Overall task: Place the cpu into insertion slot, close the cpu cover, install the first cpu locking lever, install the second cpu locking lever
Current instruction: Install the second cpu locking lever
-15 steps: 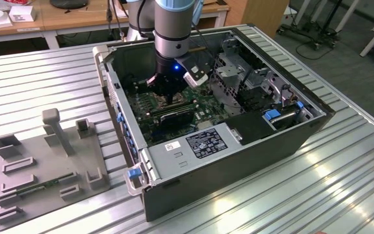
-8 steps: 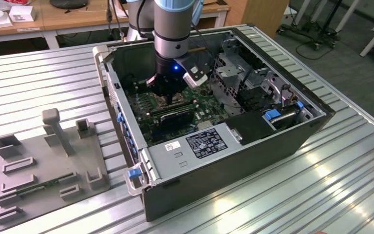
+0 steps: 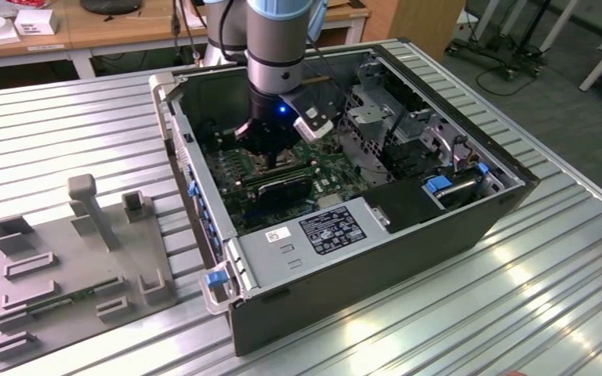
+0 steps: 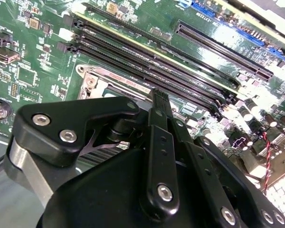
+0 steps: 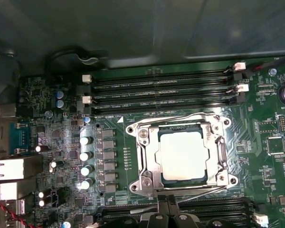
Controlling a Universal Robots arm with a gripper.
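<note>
The cpu, a square chip with a silvery top, sits in the insertion slot, whose dark rim shows around it. The cpu cover, a silvery frame plate, lies flat over the chip's edges. One thin wire lever runs along the cover's side by the memory slots. A second wire lever runs along the opposite side, slightly slanted. My gripper hovers by that second lever, fingers together and holding nothing. Its black fingertips point at the socket corner. In the exterior view the gripper reaches down inside the computer case.
Long black memory slots flank the socket on two sides. A row of capacitors stands beside it. The open case walls in the green motherboard. A grey fixture plate lies on the slatted table at the exterior view's left.
</note>
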